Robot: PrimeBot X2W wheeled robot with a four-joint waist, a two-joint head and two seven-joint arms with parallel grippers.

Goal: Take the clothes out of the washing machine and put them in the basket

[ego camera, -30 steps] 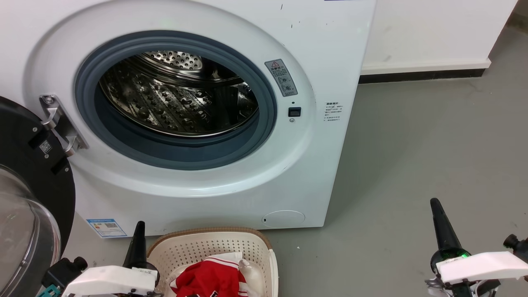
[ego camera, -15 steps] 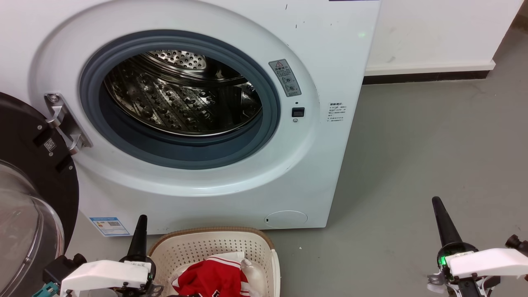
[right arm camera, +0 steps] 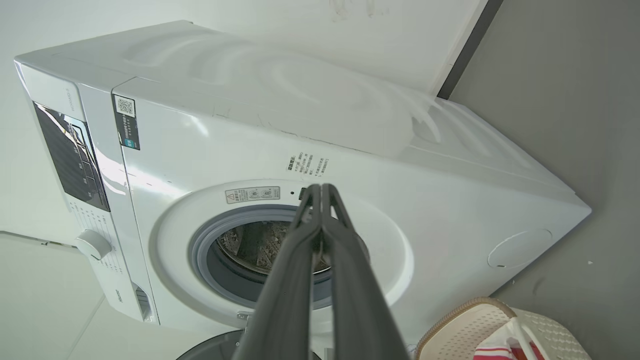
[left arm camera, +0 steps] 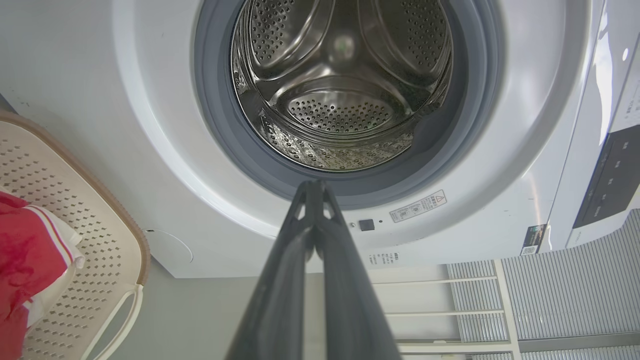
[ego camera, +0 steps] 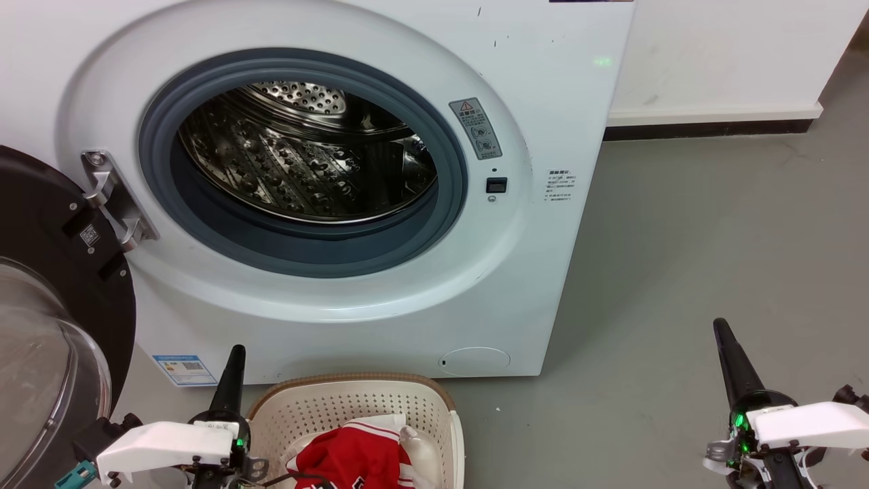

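The glass door [ego camera: 47,272] hangs open left of the left gripper [ego camera: 235,356], whose fingers are pressed together and point at the washing machine [ego camera: 543,102]. Just right of them, the basket [ego camera: 353,379] holds the red jersey [ego camera: 353,455]. It is bunched, with its striped edge toward the washer, and its long axis cannot be told. Well to the right, the right gripper [ego camera: 721,333] also has its fingers pressed together.

The washing machine [ego camera: 557,102] had a glossy white shell, a matt grey rubbery gasket [ego camera: 448,224] round its opening, a mirror-bright perforated steel drum [ego camera: 305,170], and at the left edge of the frame a door [ego camera: 41,394] of clear glass in a dark matt rim on a bright metal hinge [ego camera: 112,200]. At the lower middle, the basket [ego camera: 353,407] was smooth cream plastic with a brown rim, and the clothes [ego camera: 346,458] in it were soft red cloth. The floor [ego camera: 713,238] looked matt grey, and the left gripper [ego camera: 235,353] and right gripper [ego camera: 719,329] had dull dark fingers.
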